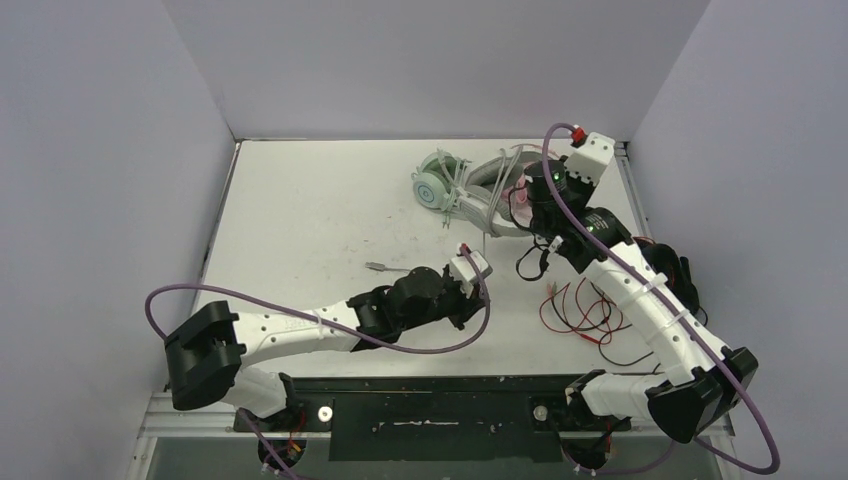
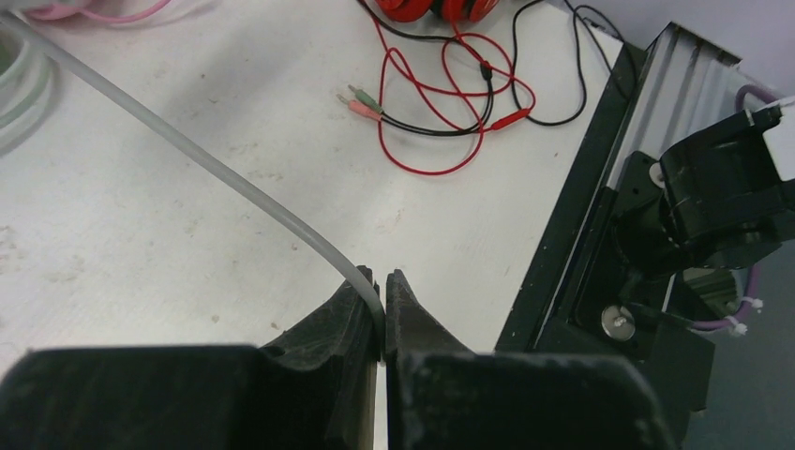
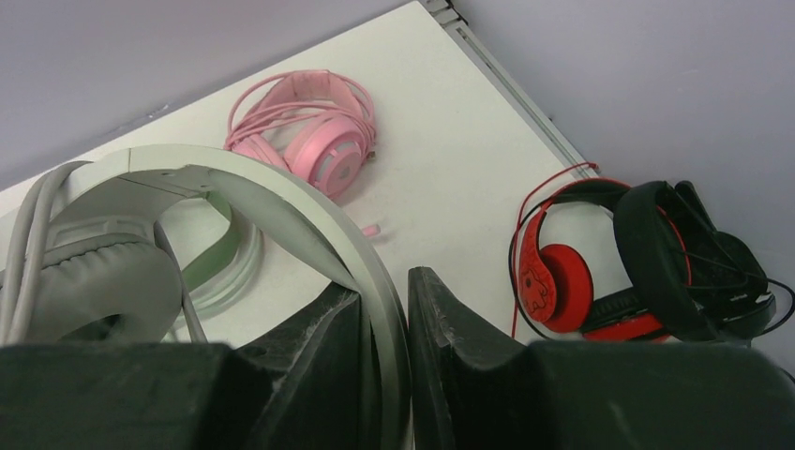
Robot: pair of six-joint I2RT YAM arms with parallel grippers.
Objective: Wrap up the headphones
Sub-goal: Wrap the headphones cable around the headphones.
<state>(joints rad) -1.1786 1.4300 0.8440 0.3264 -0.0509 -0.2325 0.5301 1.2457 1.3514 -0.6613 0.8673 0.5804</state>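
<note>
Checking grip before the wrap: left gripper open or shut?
Shut. In the left wrist view the left gripper pinches the grey cable between closed jaws; the cable runs off toward the upper left.

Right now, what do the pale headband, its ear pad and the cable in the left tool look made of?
Pale headband: probably hard plastic, matte; smooth, crisp-edged band. Ear pad: likely soft leatherette; puffy, finely wrinkled. Cable: seemingly rubbery, semi-translucent sheath; curves smoothly into the left tool.

Top: I look down on the whole table (image 1: 300,220) from high at its near edge | left wrist: close, low, facing red headphones (image 2: 431,7) | right wrist: close, sharing them (image 3: 562,272), seemingly from another side
</note>
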